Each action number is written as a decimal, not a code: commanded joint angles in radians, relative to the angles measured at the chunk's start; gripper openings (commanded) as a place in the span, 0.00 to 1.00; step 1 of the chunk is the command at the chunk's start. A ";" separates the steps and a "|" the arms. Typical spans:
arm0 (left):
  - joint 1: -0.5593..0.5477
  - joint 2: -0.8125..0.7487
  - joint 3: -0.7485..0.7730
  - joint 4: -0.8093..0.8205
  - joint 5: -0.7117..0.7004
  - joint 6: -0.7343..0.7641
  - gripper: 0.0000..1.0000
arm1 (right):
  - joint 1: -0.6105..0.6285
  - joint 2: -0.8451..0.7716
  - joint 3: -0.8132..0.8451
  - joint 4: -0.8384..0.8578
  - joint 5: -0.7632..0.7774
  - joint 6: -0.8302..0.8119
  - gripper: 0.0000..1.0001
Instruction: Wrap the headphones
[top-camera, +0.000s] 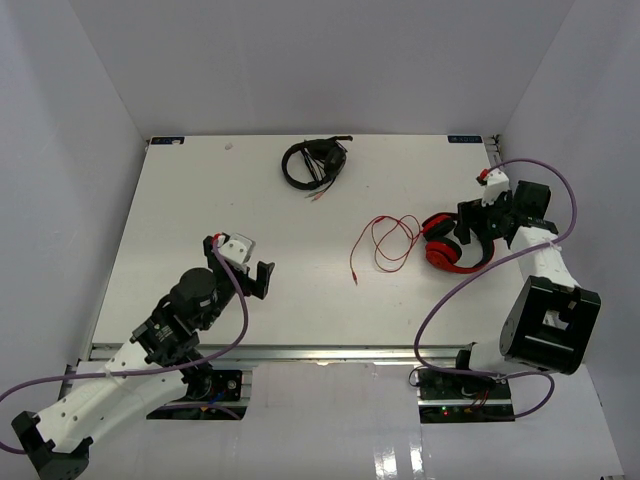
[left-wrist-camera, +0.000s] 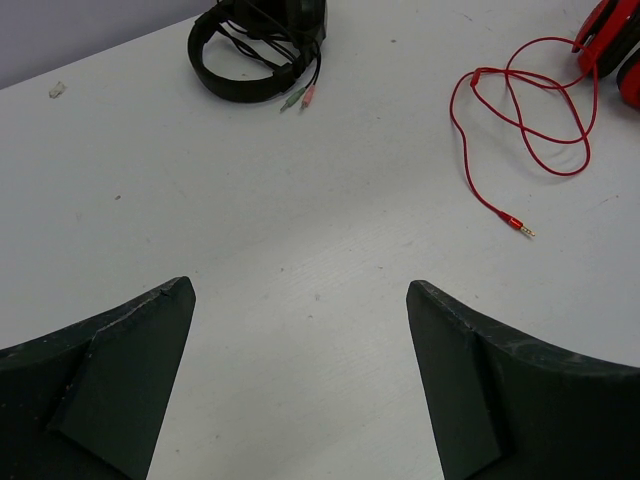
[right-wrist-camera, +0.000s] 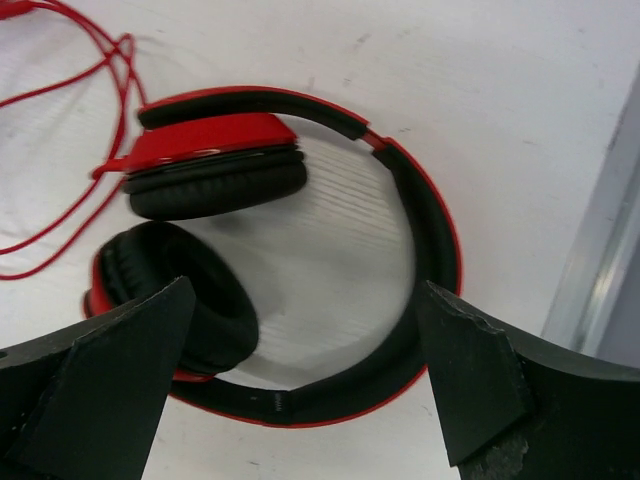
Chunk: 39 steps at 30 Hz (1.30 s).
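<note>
The red headphones (top-camera: 446, 251) with black ear pads lie on their side at the right of the table. Their thin red cable (top-camera: 385, 242) lies in loose loops to their left, the plug end at the near left. In the right wrist view the headphones (right-wrist-camera: 300, 130) fill the frame, with the black-lined band curving between the fingers. My right gripper (top-camera: 478, 228) hovers open just over the band, holding nothing. My left gripper (top-camera: 252, 268) is open and empty over bare table at the left; its view shows the cable (left-wrist-camera: 520, 110) and plug at far right.
All-black headphones (top-camera: 314, 162) with a dark cable lie at the back centre, also in the left wrist view (left-wrist-camera: 255, 50). A metal rail (right-wrist-camera: 600, 250) marks the table's right edge close to the red headphones. White walls enclose the table.
</note>
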 joint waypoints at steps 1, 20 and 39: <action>0.003 -0.015 0.013 0.013 0.020 0.003 0.98 | -0.005 0.028 0.037 0.063 0.171 0.007 0.98; 0.003 -0.069 0.010 0.023 0.060 0.006 0.98 | -0.029 0.212 0.022 0.084 0.378 0.120 0.82; 0.003 -0.067 0.003 0.027 0.052 0.006 0.98 | -0.030 0.341 0.031 0.004 0.139 0.048 0.16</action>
